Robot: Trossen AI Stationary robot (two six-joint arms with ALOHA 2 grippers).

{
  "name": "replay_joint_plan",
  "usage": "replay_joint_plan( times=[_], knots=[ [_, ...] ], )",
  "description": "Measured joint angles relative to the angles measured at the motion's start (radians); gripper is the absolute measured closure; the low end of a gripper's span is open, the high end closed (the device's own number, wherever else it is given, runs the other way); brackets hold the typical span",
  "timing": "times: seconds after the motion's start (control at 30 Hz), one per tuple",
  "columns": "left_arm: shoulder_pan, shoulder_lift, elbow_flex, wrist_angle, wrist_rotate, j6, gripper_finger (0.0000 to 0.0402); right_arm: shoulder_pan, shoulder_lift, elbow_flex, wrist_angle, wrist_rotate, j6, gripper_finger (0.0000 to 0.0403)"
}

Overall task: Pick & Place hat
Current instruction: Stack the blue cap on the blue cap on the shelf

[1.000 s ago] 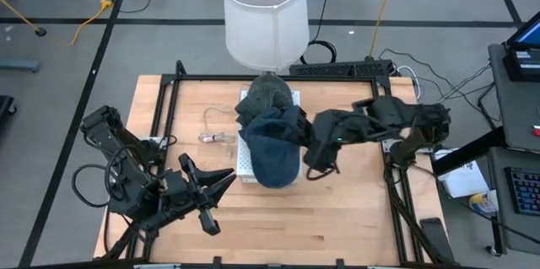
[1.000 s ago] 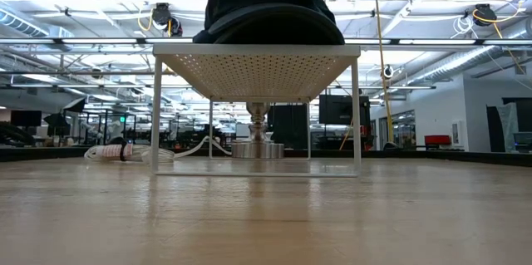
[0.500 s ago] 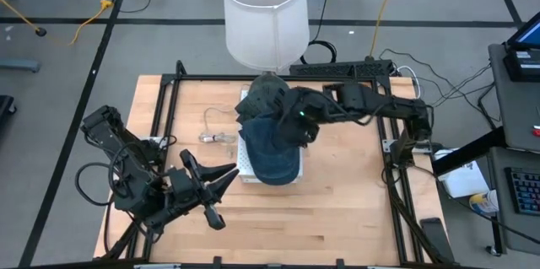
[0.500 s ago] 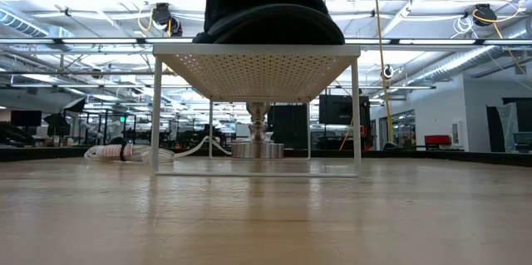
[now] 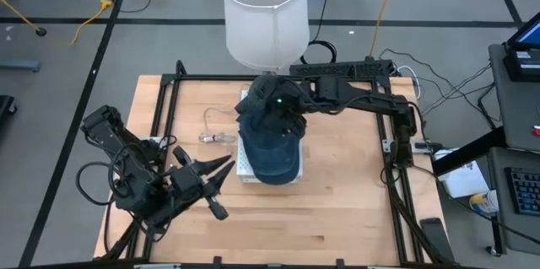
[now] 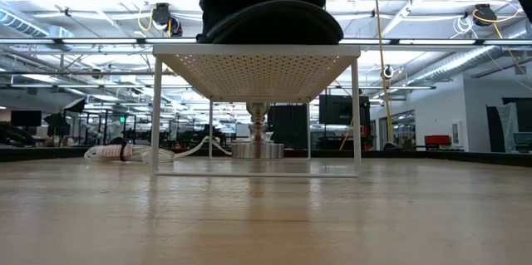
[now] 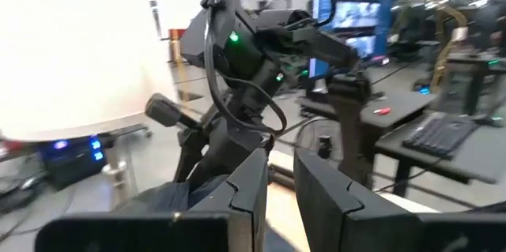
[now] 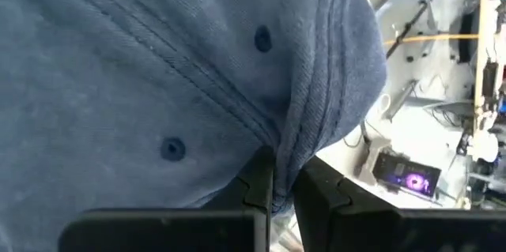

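Note:
A blue denim cap [image 5: 274,161] lies on a white perforated rack [image 5: 245,164] at the table's middle, brim toward the near edge. In the low view the cap [image 6: 270,16] sits on the rack's top [image 6: 258,50]. A dark green hat [image 5: 263,92] lies just behind it on the rack. My right gripper [image 5: 283,122] reaches in from the right over the cap's crown and is shut on it [image 8: 283,177]. My left gripper [image 5: 221,186] waits open over the table's near-left part [image 7: 281,177]. My right gripper pinches a raised fold of the blue cap's crown [image 8: 291,137] between its two fingers [image 8: 254,182], beside a stitched seam. It comes from above, slanting in from the table's right. The cap rests on the rack.
A tall lamp with a white shade [image 5: 264,12] stands at the far edge behind the rack; its metal base [image 6: 258,147] shows under the rack. A coiled cable [image 5: 217,137] lies left of the rack. Bare wood stretches along the near edge.
My right gripper has moved down and toward the table's far edge and a little left, still shut on the cap's crown. My left gripper has turned slightly where it is. The cap stays on the rack.

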Motion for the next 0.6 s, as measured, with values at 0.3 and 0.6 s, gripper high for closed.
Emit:
replay_joint_plan(
  times=[0.3,0.6],
  knots=[
    [0.003,-0.004,0.000,0.000,-0.039,-0.006,0.0334,-0.036,0.016,0.001,-0.053,-0.001,0.105,0.0383],
    [0.022,-0.004,0.000,0.000,-0.039,-0.035,0.0334,-0.014,0.016,-0.079,-0.060,-0.050,0.122,0.0383]
  ],
)
